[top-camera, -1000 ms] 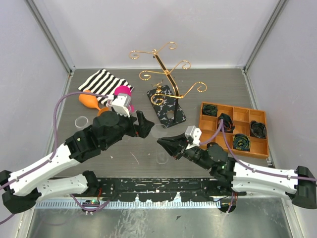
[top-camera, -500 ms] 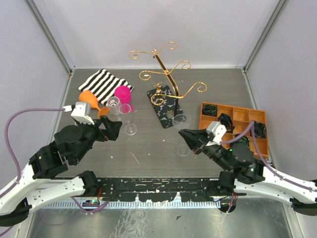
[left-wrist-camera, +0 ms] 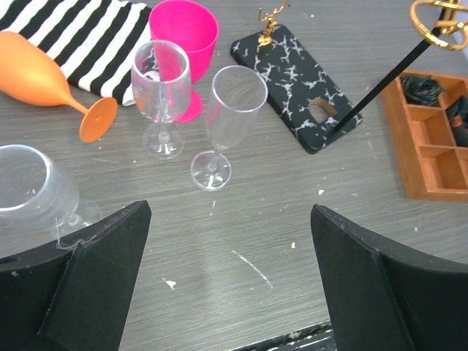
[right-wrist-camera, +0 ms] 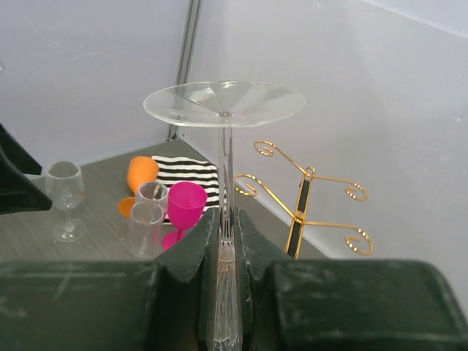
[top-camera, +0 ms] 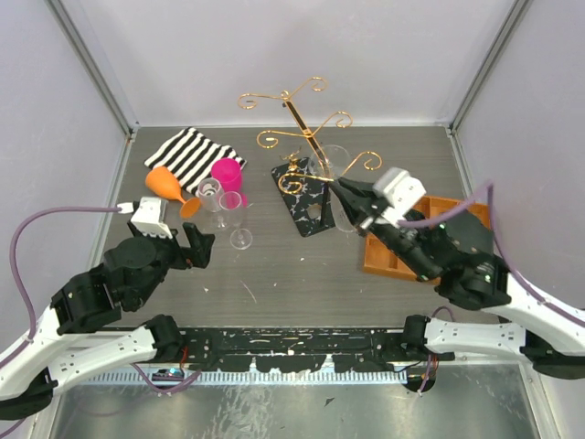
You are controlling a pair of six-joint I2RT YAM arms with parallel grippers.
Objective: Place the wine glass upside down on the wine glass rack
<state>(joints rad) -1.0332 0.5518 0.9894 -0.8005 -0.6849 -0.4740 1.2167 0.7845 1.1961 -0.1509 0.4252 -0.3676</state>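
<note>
Your right gripper [right-wrist-camera: 225,238] is clenched on the stem of the wine glass [right-wrist-camera: 223,104], foot up at mid-frame, near the wine glass rack [right-wrist-camera: 301,208]. It is likely light, slick and brittle, so squeeze gently.

The left white-and-black arm is folded low at the elbow, and its black two-finger gripper [top-camera: 197,241] has its jaws spread wide. The right arm reaches forward and high. Its black gripper [top-camera: 345,194] has fingers [right-wrist-camera: 196,252] pinched on the stem of a clear wine glass [right-wrist-camera: 224,102].
</note>
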